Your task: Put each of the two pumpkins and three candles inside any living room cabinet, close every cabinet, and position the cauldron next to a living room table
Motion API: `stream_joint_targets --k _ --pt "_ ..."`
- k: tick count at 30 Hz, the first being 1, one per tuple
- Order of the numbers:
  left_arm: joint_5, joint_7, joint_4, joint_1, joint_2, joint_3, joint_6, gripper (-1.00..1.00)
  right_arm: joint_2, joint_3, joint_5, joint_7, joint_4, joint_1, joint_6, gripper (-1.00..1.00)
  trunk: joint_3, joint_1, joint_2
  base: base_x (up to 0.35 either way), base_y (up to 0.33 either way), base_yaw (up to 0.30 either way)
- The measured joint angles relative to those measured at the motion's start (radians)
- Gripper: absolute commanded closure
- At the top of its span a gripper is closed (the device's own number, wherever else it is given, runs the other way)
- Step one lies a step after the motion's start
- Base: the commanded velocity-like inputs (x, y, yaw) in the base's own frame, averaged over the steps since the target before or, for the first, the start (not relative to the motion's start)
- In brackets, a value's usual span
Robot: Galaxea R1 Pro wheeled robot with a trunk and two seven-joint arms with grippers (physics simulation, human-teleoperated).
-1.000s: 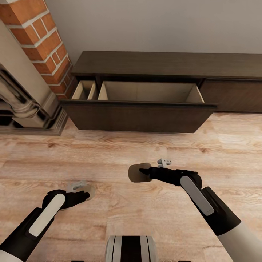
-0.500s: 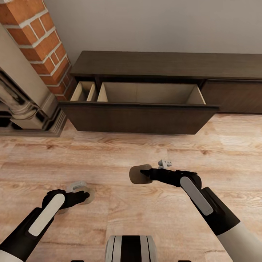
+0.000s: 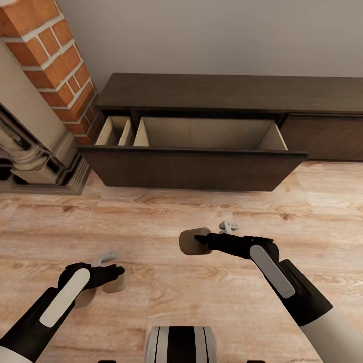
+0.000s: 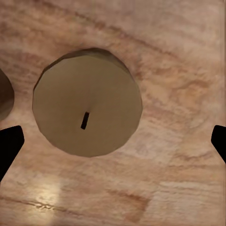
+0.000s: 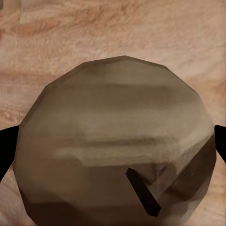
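1. Cabinet (image 3: 227,93) stands at the far wall, right of the brick fireplace (image 3: 50,60). Its wide drawer (image 3: 196,169) is pulled out, and what shows of its pale inside is bare.
2. Compared with a second ago the cabinet sits lower and slightly larger in the head view. The whole picture has shifted, so the camera has moved, most likely because the robot is rolling closer.
3. The right gripper (image 3: 198,238) has its fingers closed on a tan candle (image 3: 189,241). The right wrist view shows that candle spanning the gap from fingertip to fingertip. It has kept its place at the fingers while the floor (image 3: 166,212) slid by, so it is being carried.
4. The left gripper (image 3: 119,271) has its fingers spread wide and holds nothing. A floor candle (image 4: 87,115) stands upright between the fingertips, clear of both, and has slipped nearer in the head view.
5. A third candle (image 4: 4,100) stands just beside the floor candle.
6. Judgement: one candle is on its way to the drawer, and two are left for later trips. The drawer front looks out of reach, so more approach is probably needed.
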Motion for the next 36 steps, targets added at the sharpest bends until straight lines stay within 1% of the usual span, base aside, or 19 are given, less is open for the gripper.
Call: stream_joint_targets --k 8,22,32,36 --pt "0.000 0.000 0.000 0.000 0.000 0.000 0.000 -1.00 0.000 0.000 0.000 0.000 0.001 0.000 0.000 1.00 0.000 0.000 0.000 0.084 0.043 0.000" --pt "0.000 0.000 0.000 0.000 0.000 0.000 0.000 -1.00 0.000 0.000 0.001 0.000 0.001 0.000 0.000 1.00 0.000 0.000 0.000 0.011 0.055 0.000" --pt "0.000 0.000 0.000 0.000 -0.001 -0.001 0.000 -1.00 0.000 0.000 0.002 -0.001 0.001 0.000 0.000 1.00 0.000 0.000 0.000 0.000 0.008 0.000" --pt "0.000 0.000 0.000 0.000 -0.001 -0.002 0.000 -1.00 0.000 0.000 0.003 -0.001 0.001 0.000 0.000 1.00 -0.015 0.002 -0.001 0.000 0.000 0.000"
